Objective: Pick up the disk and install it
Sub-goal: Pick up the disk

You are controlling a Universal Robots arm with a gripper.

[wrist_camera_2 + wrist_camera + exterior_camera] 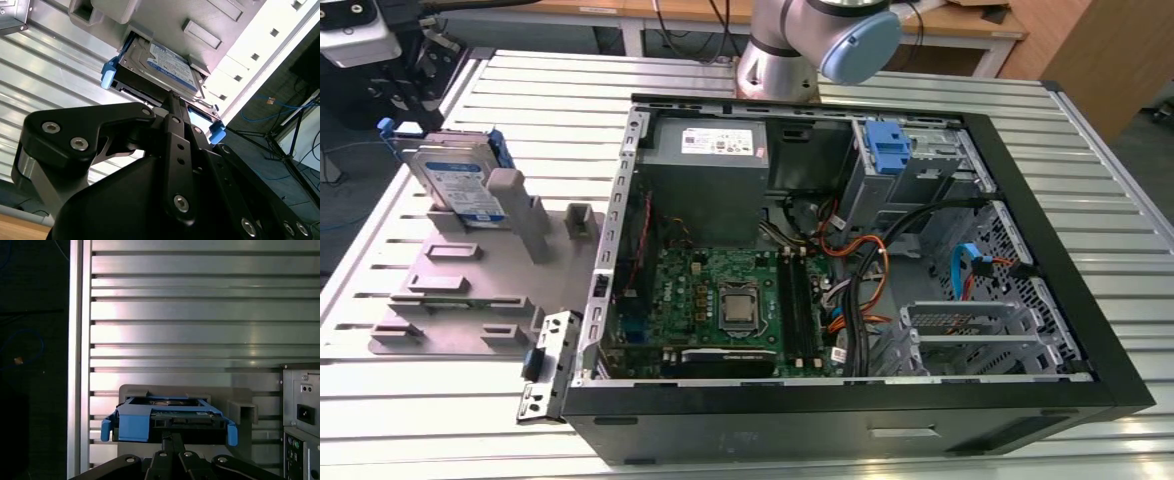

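My claw hovers clenched at the disk in its grey holder

The disk (458, 180) stands on edge in the back slot of the grey holder (467, 290), label facing along the holder's base and blue rails on its sides. My claw (416, 118) hangs just above the holder, at the disk's upper edge. In both wrist views my fingers (175, 150) are pressed together with nothing between them, their tips right at the blue-railed edge (167, 417). The open computer case (1107, 350) lies just beside the holder on the slatted table (400, 400).

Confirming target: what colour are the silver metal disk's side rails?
Blue plastic rails, best in first wrist view.
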